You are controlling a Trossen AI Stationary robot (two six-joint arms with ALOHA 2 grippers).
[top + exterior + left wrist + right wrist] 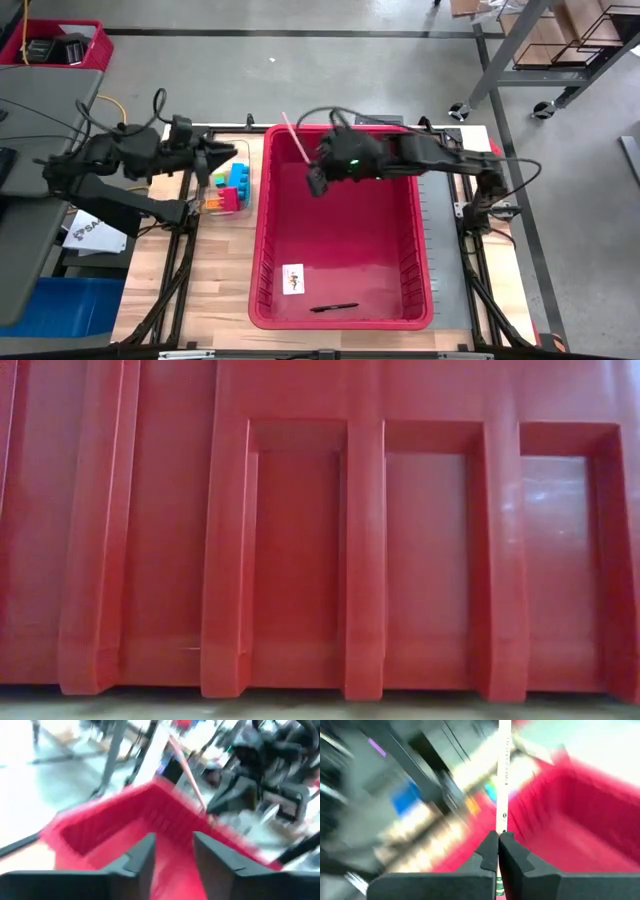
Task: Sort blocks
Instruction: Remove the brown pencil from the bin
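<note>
Presently, blocks (232, 187): blue, green, pink and orange, clustered in a clear tray (243, 152) on the surface (215, 280), just left of the red bin (420, 300). Left tool (222, 158): above the tray, fingers parted, empty. Right tool (313, 183): over the bin, clamped on a thin pink-and-white stick (295, 137).

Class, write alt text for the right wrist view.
The right gripper is shut on a thin pink-and-white stick that rises between its fingers. Behind lie the red bin and blurred coloured blocks.
</note>
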